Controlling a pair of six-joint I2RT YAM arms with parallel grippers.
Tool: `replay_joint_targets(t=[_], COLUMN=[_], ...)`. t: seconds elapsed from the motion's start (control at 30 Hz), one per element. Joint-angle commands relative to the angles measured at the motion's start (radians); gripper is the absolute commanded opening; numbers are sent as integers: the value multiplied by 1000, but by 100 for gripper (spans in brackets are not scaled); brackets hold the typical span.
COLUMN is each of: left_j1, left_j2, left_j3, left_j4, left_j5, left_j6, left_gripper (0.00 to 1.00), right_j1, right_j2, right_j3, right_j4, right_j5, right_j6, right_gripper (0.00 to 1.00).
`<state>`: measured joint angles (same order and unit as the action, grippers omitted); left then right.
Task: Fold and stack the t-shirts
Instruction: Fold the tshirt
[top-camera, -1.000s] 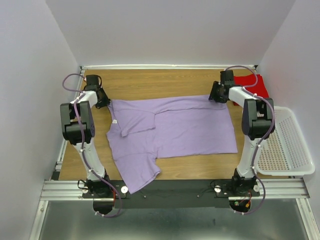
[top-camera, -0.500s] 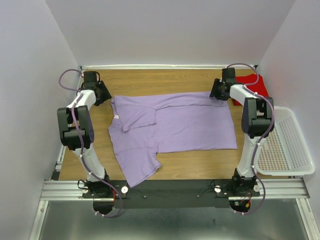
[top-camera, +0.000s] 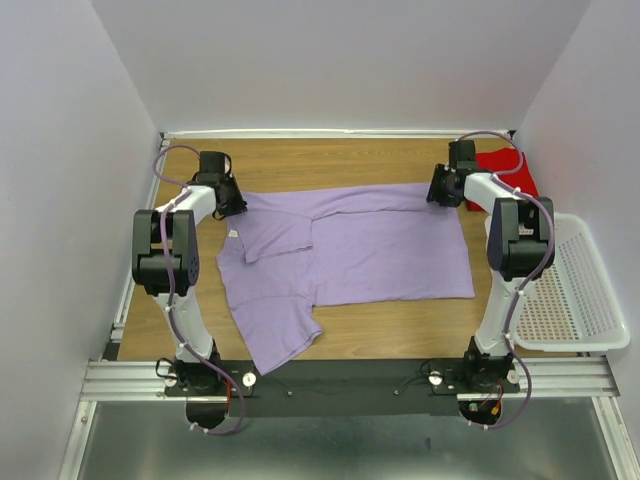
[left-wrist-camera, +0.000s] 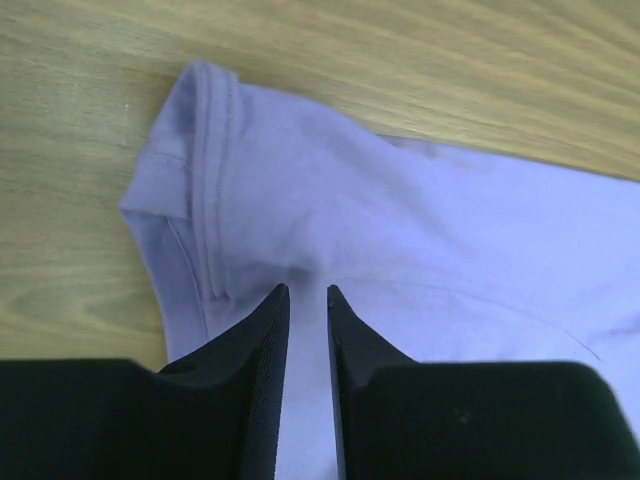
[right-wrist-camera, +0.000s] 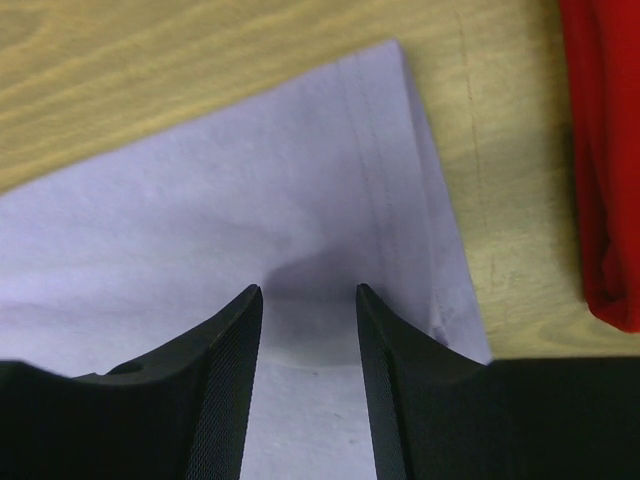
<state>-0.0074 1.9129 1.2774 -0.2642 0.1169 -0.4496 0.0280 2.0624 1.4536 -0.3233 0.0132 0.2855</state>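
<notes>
Where right arm (top-camera: 490, 188) crosses, red t-shirt (top-camera: 500, 160) — half-hidden

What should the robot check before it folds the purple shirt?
1. The left gripper holds a far corner of the purple shirt: not ok, jaws nearly shut above the cloth.
2. The right gripper holds the other far corner: cannot tell, cloth puckers between wider-set jaws.
3. Shirt lies flat: not ok, one sleeve is folded over and the near part passes the table edge.
4. The red shirt is clear: ok, bare wood separates it from the purple one.
</notes>
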Motion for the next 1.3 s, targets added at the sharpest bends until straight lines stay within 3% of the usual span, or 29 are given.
replay_joint_targets(t=[0.0, 0.27, 0.67, 0.77, 0.9, 0.97, 1.0, 1.27], left_j1=[27, 63, 66, 66, 66, 66, 66, 64], left_j2=[80, 188, 299, 284, 221, 175, 114, -280], left_j3=[58, 180, 349, 376, 428, 425, 412, 28], left_j4=[-7, -81, -127, -129, -152, -161, -161, -188], left_j5=[-29, -109, -109, -109, -92, -108, -109, -204], left_j6=[2, 52, 71, 62, 49, 45, 46, 68], left_gripper=[28, 27, 28, 36, 60, 65, 74, 99], right_j1=[-23, -83, -86, -86, -83, -79, -71, 3], right_j2=[-2, 36, 100, 76, 18, -13, -54, -292], right_j3=[-30, -22, 143, 165, 185, 191, 191, 25], right_j4=[-26, -36, -75, -97, -123, -167, -181, -330], right_j5=[45, 53, -1, -56, -101, -105, -104, -67], right_j6=[-17, -34, -129, -123, -91, -74, -71, -29], right_gripper=[49, 45, 47, 49, 56, 59, 61, 62])
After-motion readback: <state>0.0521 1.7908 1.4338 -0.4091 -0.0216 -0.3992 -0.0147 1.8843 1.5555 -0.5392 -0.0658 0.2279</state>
